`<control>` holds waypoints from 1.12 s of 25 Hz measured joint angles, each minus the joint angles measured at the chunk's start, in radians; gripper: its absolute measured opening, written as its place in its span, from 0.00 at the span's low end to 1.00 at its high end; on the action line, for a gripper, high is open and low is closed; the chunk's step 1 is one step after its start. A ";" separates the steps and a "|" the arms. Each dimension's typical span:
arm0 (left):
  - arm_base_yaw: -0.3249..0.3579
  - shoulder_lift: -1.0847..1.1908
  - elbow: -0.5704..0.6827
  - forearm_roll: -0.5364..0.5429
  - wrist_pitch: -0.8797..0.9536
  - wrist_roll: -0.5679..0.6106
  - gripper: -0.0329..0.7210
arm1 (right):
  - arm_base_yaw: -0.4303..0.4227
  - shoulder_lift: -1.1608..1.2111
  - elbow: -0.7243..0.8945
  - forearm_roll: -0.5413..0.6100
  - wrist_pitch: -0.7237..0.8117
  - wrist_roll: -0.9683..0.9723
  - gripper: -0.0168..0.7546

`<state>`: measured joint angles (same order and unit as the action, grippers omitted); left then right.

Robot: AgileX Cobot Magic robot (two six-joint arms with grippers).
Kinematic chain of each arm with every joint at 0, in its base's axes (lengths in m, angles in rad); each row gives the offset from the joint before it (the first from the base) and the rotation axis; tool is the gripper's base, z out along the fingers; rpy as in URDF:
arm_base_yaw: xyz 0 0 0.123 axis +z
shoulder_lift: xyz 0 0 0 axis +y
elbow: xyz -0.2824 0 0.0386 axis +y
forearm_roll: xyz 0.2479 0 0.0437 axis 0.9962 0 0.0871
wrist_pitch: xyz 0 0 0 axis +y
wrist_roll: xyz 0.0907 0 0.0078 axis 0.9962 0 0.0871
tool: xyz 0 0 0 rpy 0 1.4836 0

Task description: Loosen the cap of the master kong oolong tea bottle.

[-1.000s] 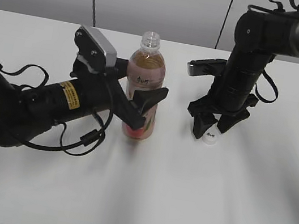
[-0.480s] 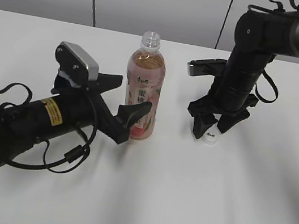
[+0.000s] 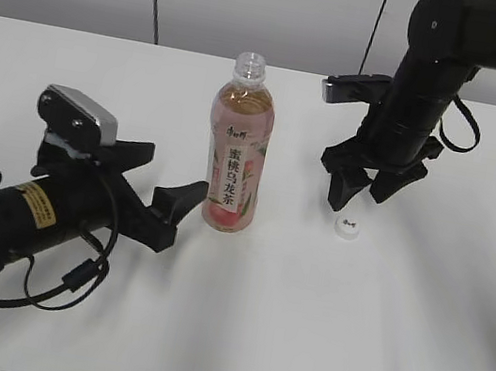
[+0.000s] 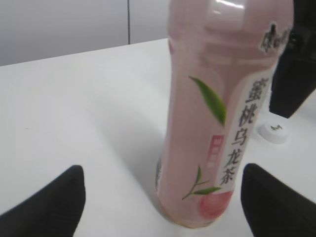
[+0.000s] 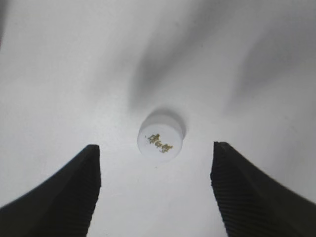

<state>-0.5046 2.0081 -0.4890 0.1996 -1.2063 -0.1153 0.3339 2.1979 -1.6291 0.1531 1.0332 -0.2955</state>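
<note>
Master kong oolong tea bottle (image 3: 237, 150): upright, mid-table toward far edge, neck open, uncapped. Pink peach label, white strip of black characters facing camera.
Cap (image 3: 346, 228): white, logo up, flat on table (image 3: 300, 328), right of bottle, apart from it.
Right gripper (image 3: 363, 188): above cap, jaws apart, not touching it.
Left gripper (image 3: 161, 182): low, left of bottle, jaws apart, clear of bottle, holding nothing.

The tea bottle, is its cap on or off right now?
Off. The bottle stands upright with a bare open neck, and the white cap lies on the table beside it, under the right gripper.
</note>
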 joint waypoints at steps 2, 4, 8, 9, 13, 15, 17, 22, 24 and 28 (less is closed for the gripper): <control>0.003 -0.043 0.037 -0.041 0.000 -0.006 0.82 | -0.012 -0.014 0.000 0.000 0.018 0.015 0.70; 0.022 -0.101 0.069 -0.059 0.000 -0.043 0.82 | -0.026 -0.030 0.000 0.000 0.033 0.033 0.70; 0.128 -0.228 0.080 -0.030 0.121 -0.158 0.82 | -0.069 -0.063 0.000 0.000 0.058 0.075 0.70; 0.156 -0.255 0.081 -0.021 0.163 -0.172 0.82 | -0.082 -0.072 0.000 0.000 0.065 0.083 0.70; 0.212 -0.383 0.032 -0.004 0.469 -0.223 0.82 | -0.108 -0.103 0.000 -0.007 0.101 0.119 0.67; 0.214 -0.442 -0.024 0.004 0.680 -0.229 0.82 | -0.109 -0.117 0.004 -0.007 0.118 0.129 0.67; 0.215 -0.504 -0.084 0.020 0.882 -0.230 0.81 | -0.109 -0.141 0.022 -0.006 0.118 0.142 0.67; 0.216 -0.672 -0.164 0.014 1.125 -0.230 0.81 | -0.109 -0.259 0.142 -0.004 0.103 0.170 0.66; 0.216 -0.742 -0.166 -0.009 1.212 -0.230 0.81 | -0.109 -0.325 0.210 -0.003 0.086 0.172 0.66; 0.216 -0.877 -0.166 -0.034 1.444 -0.230 0.81 | -0.109 -0.492 0.369 -0.003 0.015 0.172 0.66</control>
<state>-0.2884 1.1312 -0.6552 0.1654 0.2375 -0.3454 0.2248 1.7063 -1.2598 0.1503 1.0486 -0.1235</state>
